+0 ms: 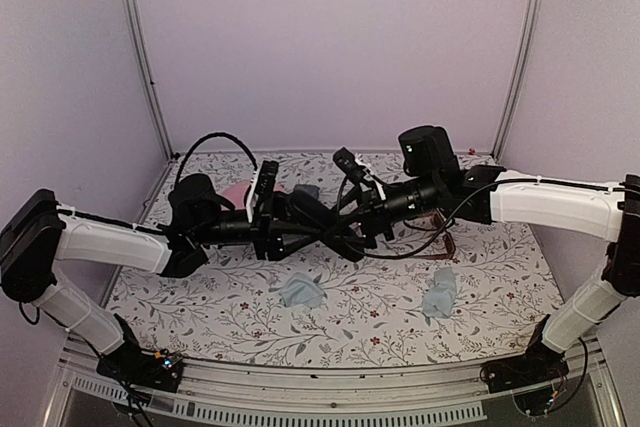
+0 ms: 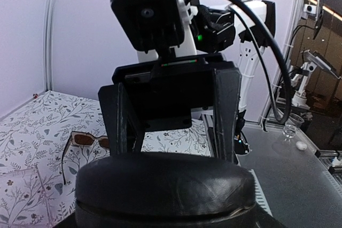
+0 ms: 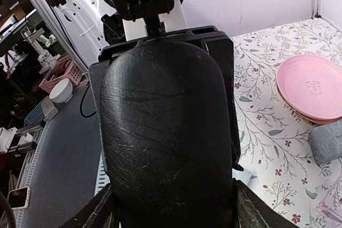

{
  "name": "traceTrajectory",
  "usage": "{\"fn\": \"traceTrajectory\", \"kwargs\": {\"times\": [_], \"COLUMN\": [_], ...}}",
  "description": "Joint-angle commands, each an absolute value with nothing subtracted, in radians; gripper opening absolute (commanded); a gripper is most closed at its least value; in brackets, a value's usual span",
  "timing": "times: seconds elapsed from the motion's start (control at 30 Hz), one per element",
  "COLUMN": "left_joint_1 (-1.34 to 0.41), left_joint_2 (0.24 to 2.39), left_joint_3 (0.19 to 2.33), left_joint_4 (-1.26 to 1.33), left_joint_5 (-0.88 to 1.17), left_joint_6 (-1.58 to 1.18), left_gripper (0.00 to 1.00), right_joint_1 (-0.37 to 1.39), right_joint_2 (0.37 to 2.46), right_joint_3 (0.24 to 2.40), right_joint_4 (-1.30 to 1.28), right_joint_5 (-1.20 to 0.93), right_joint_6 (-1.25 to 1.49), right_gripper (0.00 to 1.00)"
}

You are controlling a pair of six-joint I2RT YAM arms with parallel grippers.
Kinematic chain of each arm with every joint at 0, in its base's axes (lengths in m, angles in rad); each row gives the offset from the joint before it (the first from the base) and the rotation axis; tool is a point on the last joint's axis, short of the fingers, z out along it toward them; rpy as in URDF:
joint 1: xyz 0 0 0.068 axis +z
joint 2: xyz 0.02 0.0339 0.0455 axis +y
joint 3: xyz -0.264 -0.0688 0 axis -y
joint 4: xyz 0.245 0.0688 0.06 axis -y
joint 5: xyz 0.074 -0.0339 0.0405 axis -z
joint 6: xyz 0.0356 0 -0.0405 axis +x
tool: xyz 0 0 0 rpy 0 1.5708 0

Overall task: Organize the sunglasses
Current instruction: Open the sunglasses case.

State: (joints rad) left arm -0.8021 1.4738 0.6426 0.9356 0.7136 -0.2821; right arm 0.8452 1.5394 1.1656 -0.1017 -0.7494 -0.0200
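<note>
Midway over the floral-print bench (image 1: 200, 317), the two arms meet nose to nose around a black oval case (image 3: 168, 142), a smooth, rounded hard shell, finely scratched, with a seam along its edge. The left gripper (image 1: 298, 222) is partly spread, its flat black fingers clamped on either flank of one end of the case. The right gripper (image 1: 352, 225) takes the other end the same way, its fingers lying against the sides of the shell.

The reddish-brown sunglasses (image 2: 88, 140) lie flat on the bench with their thin temples unfolded and their lenses dark. They are out to the right of both grippers, beside the right forearm, and touch neither. A pale pinkish translucent sheet shows at the edge of both wrist views, on the bench just beside a soft-looking grey case (image 3: 326, 141), clear of the grippers. A glossy round pink plate (image 3: 310, 89) sits beyond that case. Two crumpled light blue cloths (image 1: 302, 292) lie nearer the arm bases.
</note>
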Motion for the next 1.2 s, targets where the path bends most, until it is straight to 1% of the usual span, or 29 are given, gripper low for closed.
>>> {"fn": "traceTrajectory", "kwargs": {"times": [0.0,0.1,0.23,0.4,0.57,0.7,0.8,0.97,1.17], "left_joint_1": [-0.814,-0.814,-0.813,-0.814,-0.814,-0.813,-0.814,-0.814,-0.806], "left_joint_2": [1.478,1.481,1.473,1.418,1.377,1.355,1.335,1.306,1.299], "left_joint_3": [0.685,0.688,0.692,0.694,0.717,0.708,0.698,0.666,0.648], "left_joint_4": [0.925,0.919,0.884,0.745,0.576,0.544,0.528,0.53,0.54], "left_joint_5": [0.75,0.752,0.779,0.835,0.896,0.944,0.965,0.97,0.961], "left_joint_6": [-0.256,-0.253,-0.212,-0.058,0.093,0.14,0.159,0.166,0.152], "left_gripper": [0.0,0.0,0.0,0.0,0.0,0.0,0.0,0.0,0.0], "right_joint_1": [0.849,0.848,0.834,0.742,0.665,0.629,0.6,0.572,0.569], "right_joint_2": [1.567,1.573,1.575,1.602,1.673,1.712,1.722,1.72,1.719], "right_joint_3": [1.188,1.187,1.183,1.186,1.195,1.18,1.16,1.152,1.157], "right_joint_4": [-0.081,-0.086,-0.086,-0.072,-0.041,0.008,0.038,0.038,0.008], "right_joint_5": [-0.698,-0.693,-0.71,-0.864,-1.041,-1.133,-1.167,-1.16,-1.137], "right_joint_6": [-0.005,-0.005,-0.005,0.091,0.222,0.331,0.383,0.405,0.385], "right_gripper": [0.67,0.64,0.53,0.4,0.35,0.35,0.41,0.51,0.57]}}
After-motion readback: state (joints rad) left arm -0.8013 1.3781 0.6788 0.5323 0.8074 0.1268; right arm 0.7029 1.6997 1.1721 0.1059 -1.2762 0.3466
